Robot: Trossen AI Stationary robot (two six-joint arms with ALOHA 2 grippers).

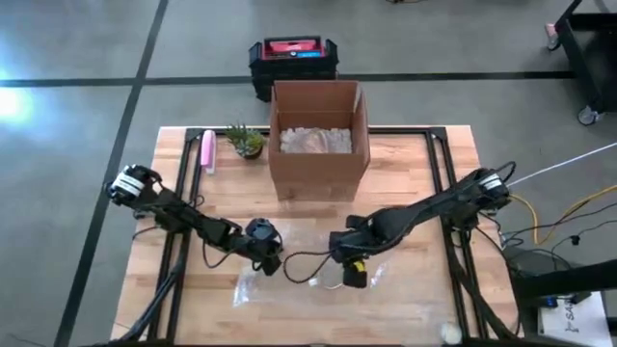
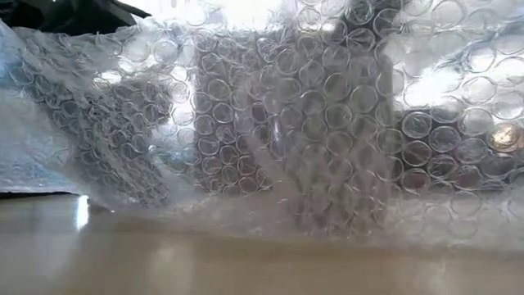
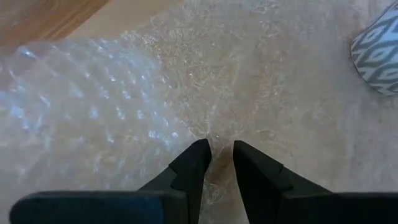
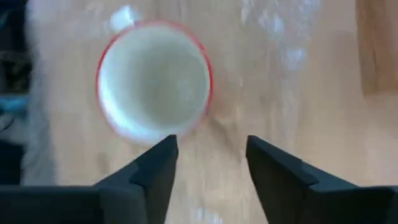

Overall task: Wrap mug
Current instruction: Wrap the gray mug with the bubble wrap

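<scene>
A sheet of clear bubble wrap lies on the wooden table near its front edge. Part of it is raised and fills the low view. The mug stands upright on the wrap, mouth up, with a red rim and a white inside. Its grey-and-white patterned side shows in the left wrist view. My left gripper is at the wrap's left part, shut on it. My right gripper hangs open above the mug, pointing down, its fingers just beside the rim and touching nothing. My left gripper pinches the bubble wrap between its two fingertips, which stand a narrow gap apart. The fingers slant down at it from the table's left. Beside them the wrap rises off the table; the rest lies flat. One layer or several, I cannot tell.
An open cardboard box with wrapping inside stands at the table's far middle. Left of it are a small potted plant and a pink object. A black-and-red case sits on the floor behind. A dark cable loops between the grippers.
</scene>
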